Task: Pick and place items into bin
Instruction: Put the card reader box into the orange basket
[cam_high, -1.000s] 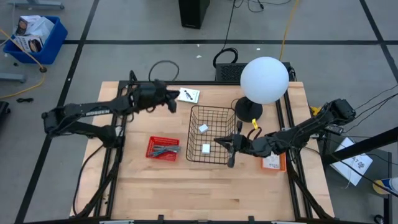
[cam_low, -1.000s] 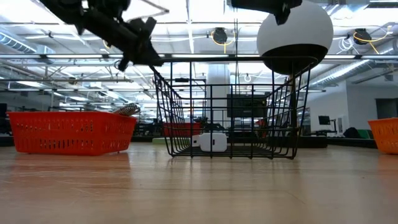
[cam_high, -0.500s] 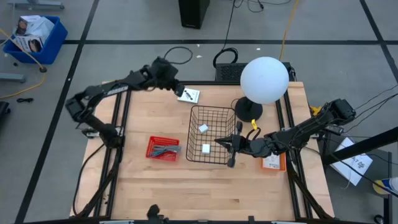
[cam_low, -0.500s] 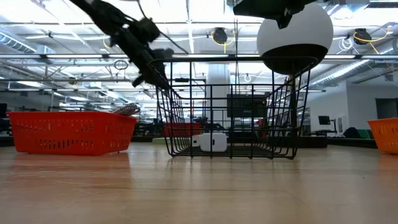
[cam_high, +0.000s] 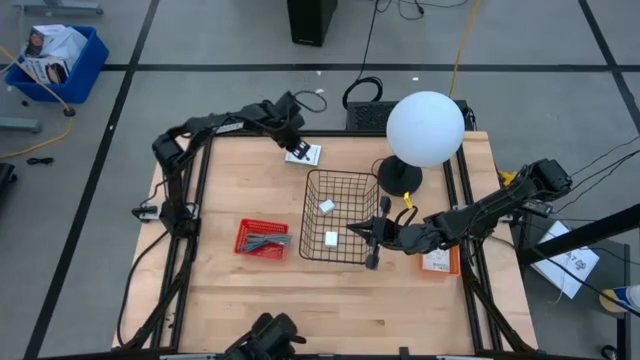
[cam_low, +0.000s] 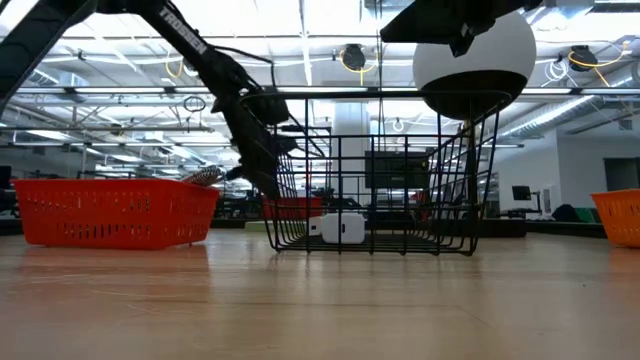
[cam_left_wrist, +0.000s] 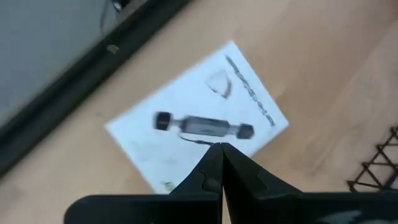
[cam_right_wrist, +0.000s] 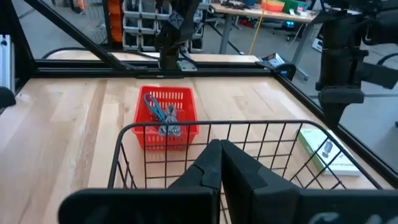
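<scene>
**Left gripper over the box at the far edge, right gripper at the basket rim**

We see the left gripper (cam_high: 296, 143) reaching to the far edge of the table (cam_high: 250, 290), poised right over a thin white box (cam_high: 304, 154) that lies flat on the wood just beyond the wire basket (cam_high: 340, 216). In the left wrist view its two dark fingers (cam_left_wrist: 219, 171) are pressed together to a single point, with nothing between them, and that point sits at the near edge of the box (cam_left_wrist: 198, 126). The box carries a printed dark bar with round ends. Whether the fingertips touch the box we cannot tell.

The right gripper (cam_high: 372, 232) hangs at the basket's right side, near its rim. In the right wrist view its fingers (cam_right_wrist: 219, 167) are likewise closed tight and empty, just above the top wire of the basket (cam_right_wrist: 205, 144).

Inside the basket we see two small white blocks (cam_high: 328, 222) resting on the wire floor, apart from each other; from table height one of them shows as a pale lump (cam_low: 341, 228) behind the bars.

To the left of the basket stands a red tray (cam_high: 262, 239) holding bundled grey and blue cords. A lamp with a white globe (cam_high: 424, 128) stands behind the basket, and an orange object (cam_high: 440, 263) lies beside the right arm.
</scene>
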